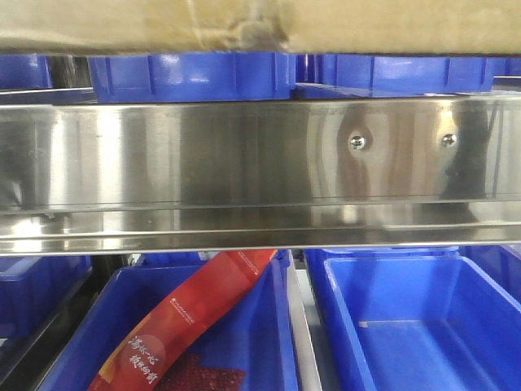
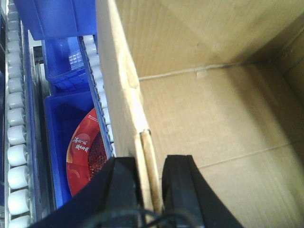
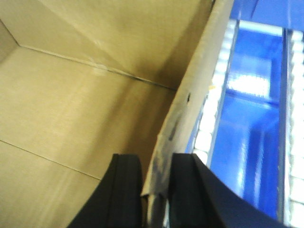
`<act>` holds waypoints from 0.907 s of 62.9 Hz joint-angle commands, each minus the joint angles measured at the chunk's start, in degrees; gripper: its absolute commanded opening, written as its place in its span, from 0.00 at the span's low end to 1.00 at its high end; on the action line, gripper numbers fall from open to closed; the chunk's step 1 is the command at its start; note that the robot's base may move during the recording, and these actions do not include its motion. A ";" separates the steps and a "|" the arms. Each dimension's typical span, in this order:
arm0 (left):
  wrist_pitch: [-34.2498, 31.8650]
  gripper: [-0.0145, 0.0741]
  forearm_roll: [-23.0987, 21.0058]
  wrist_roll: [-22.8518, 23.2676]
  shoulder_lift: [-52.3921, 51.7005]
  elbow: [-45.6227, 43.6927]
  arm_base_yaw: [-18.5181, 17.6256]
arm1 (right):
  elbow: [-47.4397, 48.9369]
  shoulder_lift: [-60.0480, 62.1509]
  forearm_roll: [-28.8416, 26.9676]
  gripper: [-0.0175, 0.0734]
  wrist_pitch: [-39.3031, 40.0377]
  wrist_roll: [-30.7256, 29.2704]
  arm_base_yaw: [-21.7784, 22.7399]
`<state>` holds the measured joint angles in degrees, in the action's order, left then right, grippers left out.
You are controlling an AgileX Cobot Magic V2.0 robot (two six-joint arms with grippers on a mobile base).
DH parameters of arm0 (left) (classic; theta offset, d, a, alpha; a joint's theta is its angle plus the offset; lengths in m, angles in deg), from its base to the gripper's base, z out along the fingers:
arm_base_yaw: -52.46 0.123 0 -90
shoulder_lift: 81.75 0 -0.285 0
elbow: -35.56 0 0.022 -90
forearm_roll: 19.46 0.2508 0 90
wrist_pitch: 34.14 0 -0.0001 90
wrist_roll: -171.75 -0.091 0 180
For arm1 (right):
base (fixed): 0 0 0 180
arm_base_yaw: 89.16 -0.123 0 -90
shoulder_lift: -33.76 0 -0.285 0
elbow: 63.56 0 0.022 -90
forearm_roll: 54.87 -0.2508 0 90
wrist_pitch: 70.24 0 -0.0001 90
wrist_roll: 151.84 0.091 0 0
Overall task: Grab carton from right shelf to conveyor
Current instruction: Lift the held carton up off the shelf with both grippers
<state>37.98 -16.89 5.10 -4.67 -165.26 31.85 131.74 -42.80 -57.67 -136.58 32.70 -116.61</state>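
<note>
The carton (image 1: 122, 24) fills the top edge of the front view: a brown cardboard underside with wrinkled clear tape. It hangs above the right shelf's shiny steel rail (image 1: 203, 155), which bears two screw heads. From the left wrist I look into the open carton (image 2: 213, 118); my left gripper (image 2: 151, 164) is shut on its left wall, one finger inside and one outside. My right gripper (image 3: 155, 161) is shut on the right wall of the carton (image 3: 71, 95) in the same way. The conveyor is out of view.
Blue bins (image 1: 195, 77) stand behind the rail, just under the carton. More blue bins (image 1: 407, 318) sit below, one holding a red packet (image 1: 195, 305). White roller tracks (image 2: 16, 133) and blue bins (image 3: 251, 123) flank the carton on both sides.
</note>
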 commanded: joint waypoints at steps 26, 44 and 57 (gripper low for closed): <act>-2.16 0.16 -0.17 -0.61 -0.71 -0.31 -0.40 | 0.04 1.04 -0.38 0.12 2.53 -1.72 -0.06; -2.16 0.16 -0.17 -0.61 -0.71 -0.31 -0.40 | 0.04 1.04 -0.38 0.12 2.53 -1.72 -0.06; -2.16 0.16 -0.17 -0.61 -0.71 -0.31 -0.40 | 0.04 1.04 -0.38 0.12 2.53 -1.72 -0.06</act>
<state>37.98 -16.89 5.19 -4.67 -165.26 31.85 131.55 -42.80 -57.67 -135.76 32.70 -116.61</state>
